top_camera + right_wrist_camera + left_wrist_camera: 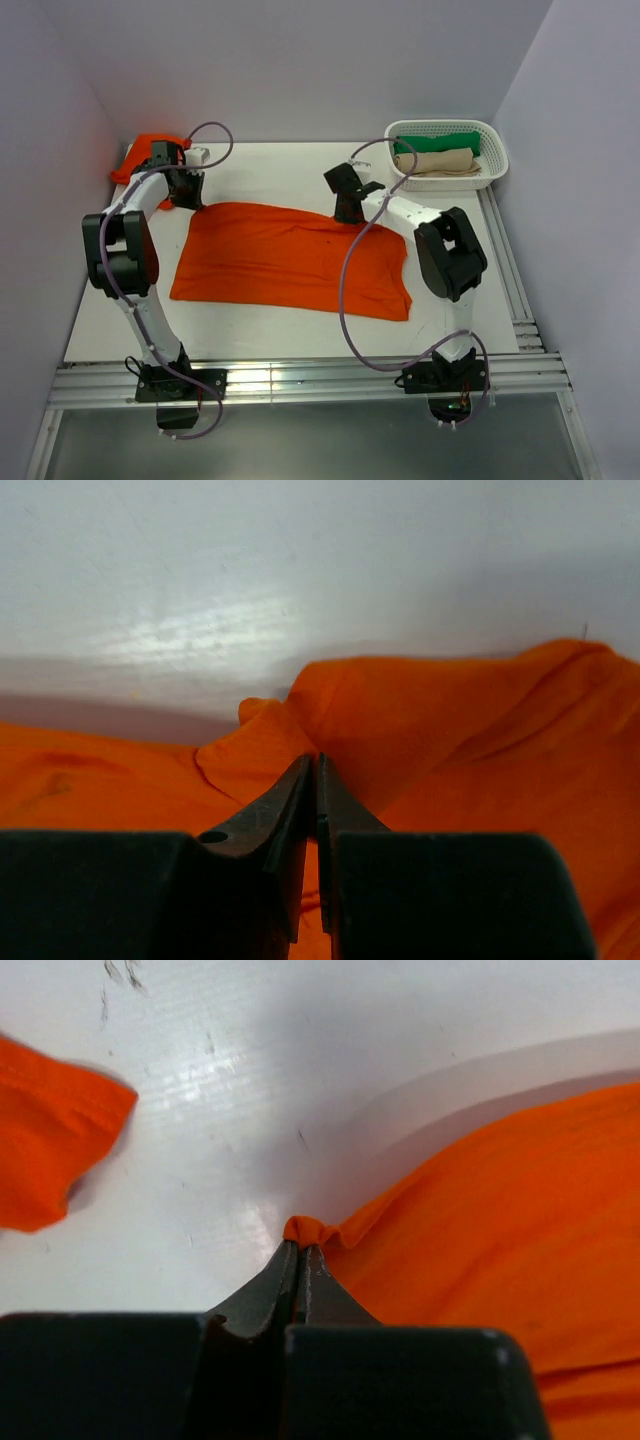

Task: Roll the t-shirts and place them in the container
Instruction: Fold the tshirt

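At the far left corner a second orange t-shirt (140,150) lies bunched, untouched. Just beside it, the left gripper (303,1250) has its fingers pressed together on the far left corner of the spread orange t-shirt (290,258), a small nub of cloth puckering at the tips. That shirt lies flat across the middle of the white table (280,345). The right gripper (315,765) pinches its far edge too, cloth humped up around the tips. It looks light, limp and thin: it should sag and wrinkle between the two holds, so edge grips suit it. At far right, a white mesh basket (495,165) holds a green roll (440,144) and a tan roll (438,162).
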Robot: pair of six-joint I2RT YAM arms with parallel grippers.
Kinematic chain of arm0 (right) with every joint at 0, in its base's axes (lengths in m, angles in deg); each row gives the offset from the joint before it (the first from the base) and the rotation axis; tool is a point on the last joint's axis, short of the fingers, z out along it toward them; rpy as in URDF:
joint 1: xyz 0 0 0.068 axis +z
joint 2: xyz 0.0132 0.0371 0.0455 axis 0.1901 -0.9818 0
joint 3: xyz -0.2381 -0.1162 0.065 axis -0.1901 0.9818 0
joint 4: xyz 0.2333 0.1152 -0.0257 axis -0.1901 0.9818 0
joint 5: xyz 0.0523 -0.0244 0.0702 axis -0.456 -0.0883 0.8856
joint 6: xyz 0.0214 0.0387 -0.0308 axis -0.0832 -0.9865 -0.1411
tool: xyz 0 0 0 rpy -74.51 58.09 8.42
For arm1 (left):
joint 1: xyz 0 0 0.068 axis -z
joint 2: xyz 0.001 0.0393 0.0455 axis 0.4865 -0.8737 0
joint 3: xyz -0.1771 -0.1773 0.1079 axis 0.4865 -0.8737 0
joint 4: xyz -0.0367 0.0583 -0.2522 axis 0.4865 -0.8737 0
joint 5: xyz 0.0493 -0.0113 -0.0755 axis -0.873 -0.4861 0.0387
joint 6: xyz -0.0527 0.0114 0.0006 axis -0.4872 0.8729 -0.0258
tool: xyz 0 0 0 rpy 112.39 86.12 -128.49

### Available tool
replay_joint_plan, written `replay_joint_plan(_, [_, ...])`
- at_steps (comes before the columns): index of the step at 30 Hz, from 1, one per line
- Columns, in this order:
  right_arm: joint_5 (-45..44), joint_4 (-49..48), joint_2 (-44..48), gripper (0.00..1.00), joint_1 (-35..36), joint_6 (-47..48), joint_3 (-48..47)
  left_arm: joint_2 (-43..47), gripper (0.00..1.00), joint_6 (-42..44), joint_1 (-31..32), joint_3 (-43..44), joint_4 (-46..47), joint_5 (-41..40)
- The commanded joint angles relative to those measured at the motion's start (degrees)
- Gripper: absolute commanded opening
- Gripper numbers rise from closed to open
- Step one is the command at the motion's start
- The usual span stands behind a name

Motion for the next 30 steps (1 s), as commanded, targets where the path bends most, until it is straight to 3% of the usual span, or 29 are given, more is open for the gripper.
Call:
replay_joint_plan(1, [-4.19,1.66,5.71,0.12,1.0,-3.78,4.31,6.23,0.0,2.65,-0.03,-2.81,0.7,1.79])
replay_joint_plan(17, [-6.14,3.69,14.68,0.15,7.07,-15.38,17.24,12.92,0.01,10.91,-0.38,-13.45,-3.53,-0.31])
replay_joint_plan(22, [-4.11,1.58,14.94,0.3,7.86,-16.97,21.37,13.98,0.15,11.88,-0.47,-15.65,-3.17,-0.31])
replay_joint_plan(26, [-4.19,1.92,16.96,0.51,7.95,-16.97,21.91,15.29,0.33,12.58,-0.82,-16.7,-2.91,-0.14])
replay_joint_plan(27, [-4.54,2.27,17.66,0.53,8.04,-16.71,21.65,15.91,0.4,12.75,-1.08,-16.88,-3.0,0.04])
replay_joint_plan(30, [-6.12,4.56,19.07,0.55,7.86,-15.57,18.76,17.05,0.49,13.28,-1.7,-16.97,-3.52,0.74])
